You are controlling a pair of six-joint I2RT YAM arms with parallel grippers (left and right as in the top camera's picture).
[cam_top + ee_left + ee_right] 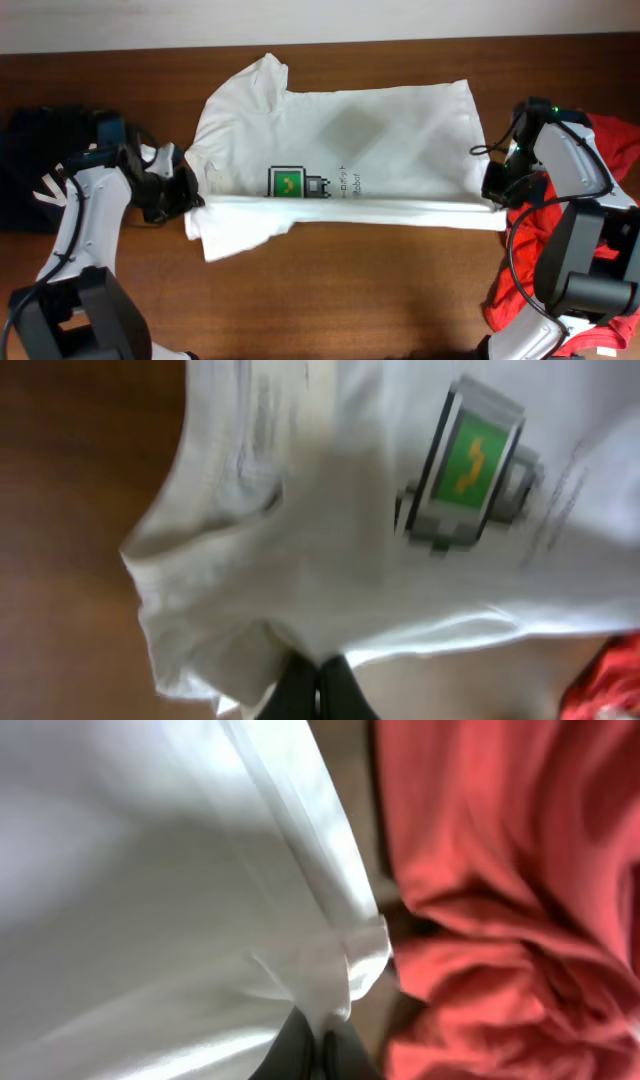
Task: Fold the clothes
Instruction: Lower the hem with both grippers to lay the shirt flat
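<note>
**A:** What is the left end effector [186,196] doing?

**B:** Its jaws are pressed together on white cloth. It pinches the white T-shirt [380,135] at the neck end, where a long fold line begins.

**A:** And the right end effector [496,190]?

**B:** It is closed tight too, gripping the same fold at the hem end. In the right wrist view the cloth bunches into a doubled edge right at the fingertips.

**A:** Where does the shirt lie?

**B:** It is spread sideways on the table [350,300] between the two arms. The fold runs straight along its near side from one end effector to the other. One sleeve points to the far edge and the other sticks out below the fold. The green-and-yellow print [286,183] faces up just above the fold, with a line of dark text beside it.

**A:** Anything around it?

**B:** A red-orange garment [612,140] is heaped just beyond the right end effector. A black garment [30,175] lies at the left edge of the table.
</note>
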